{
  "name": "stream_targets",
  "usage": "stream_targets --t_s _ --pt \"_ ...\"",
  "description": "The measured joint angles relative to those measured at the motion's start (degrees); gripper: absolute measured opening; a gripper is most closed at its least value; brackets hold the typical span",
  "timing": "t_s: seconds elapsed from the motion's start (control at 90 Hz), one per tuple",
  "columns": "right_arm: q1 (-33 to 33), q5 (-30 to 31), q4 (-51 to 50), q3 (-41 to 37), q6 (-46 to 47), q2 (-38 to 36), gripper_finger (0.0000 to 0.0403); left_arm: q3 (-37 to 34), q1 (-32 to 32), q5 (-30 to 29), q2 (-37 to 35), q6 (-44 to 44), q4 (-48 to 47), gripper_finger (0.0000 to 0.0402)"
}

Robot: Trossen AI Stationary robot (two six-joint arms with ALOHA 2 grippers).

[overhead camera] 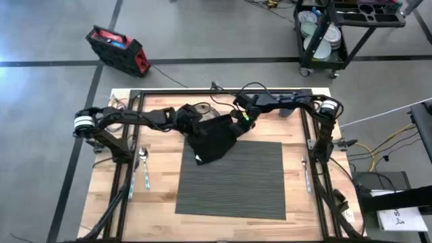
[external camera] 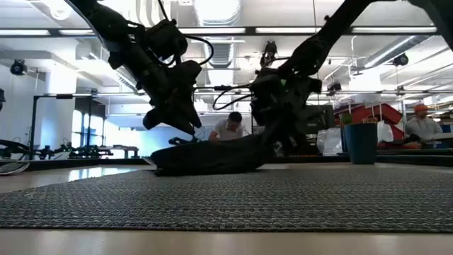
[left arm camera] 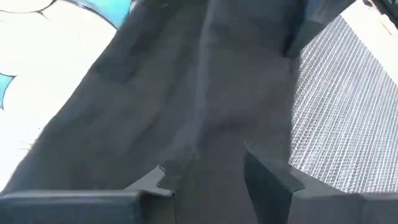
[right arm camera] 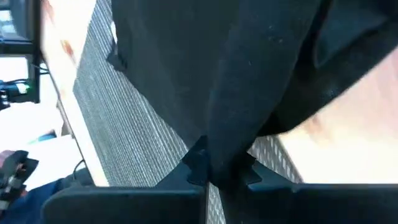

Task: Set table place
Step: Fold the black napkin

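The light butcher-block wooden table [overhead camera: 158,202], ringed by a black metal tube frame, fills the lower two thirds of the high view. On it, right of centre, lies the large rectangular dark grey ribbed placemat [overhead camera: 236,185], flat and square to the table edges; in the low view it spreads across the whole foreground. A crumpled plain black cloth napkin [overhead camera: 214,140] lies over the placemat's upper left corner, partly on the mat and partly on the bare wood above it. Both dark arms reach in from the upper sides of the high view and meet at this cloth. The left gripper [left arm camera: 202,177] sits at the napkin's upper left edge; its wrist view shows its fingers spread moderately apart with a ridge of the black fabric running between them, and whether they touch it cannot be told. The right gripper [right arm camera: 217,163] is at the napkin's upper right edge, its fingers pinched tight on a gathered fold of the cloth. Just above the napkin a round white plate [overhead camera: 200,109] with a turquoise pattern shows, partly hidden by the left arm. A silver metal spoon [overhead camera: 143,156] and a fork [overhead camera: 146,178] beside it lie on the wood at centre left, well apart from the mat. A dark blue cup [external camera: 362,143] stands at the right of the low view, beyond the mat.
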Motion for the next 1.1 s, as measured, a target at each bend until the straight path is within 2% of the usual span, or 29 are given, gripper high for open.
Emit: stream_targets --t_s 0.278,0.456,0.556,0.689,0.889,0.989,1.1 --pt "2.53 1.98 11.60 -11.83 10.54 -5.56 0.0000 0.00 -0.35 0.03 -0.02 4.54 -0.41 0.0118" --pt "3.91 6.15 19.20 -14.92 16.95 -7.68 0.0012 0.00 -0.35 0.07 -0.03 7.24 -0.47 0.0116" --pt "4.52 6.69 19.66 -15.14 16.94 -10.24 0.0042 0.00 -0.35 1.57 -0.04 7.93 -0.96 0.0114" --pt "4.89 8.36 19.48 -15.39 16.78 -14.33 0.0105 0.00 -0.41 3.03 -0.05 9.49 -2.03 0.0117" --pt "2.03 16.68 19.03 -15.51 16.69 -18.58 0.0196 -0.02 -0.41 3.06 -0.07 10.35 -3.03 0.0121" --pt "-1.71 19.30 17.67 -15.56 15.21 -18.75 0.0218 -0.04 -0.41 3.06 -0.07 10.33 -3.03 0.0117" --pt "-7.21 17.21 17.62 -15.55 11.82 -16.64 0.0225 -0.03 -0.41 3.09 -0.07 10.24 -3.12 0.0113"
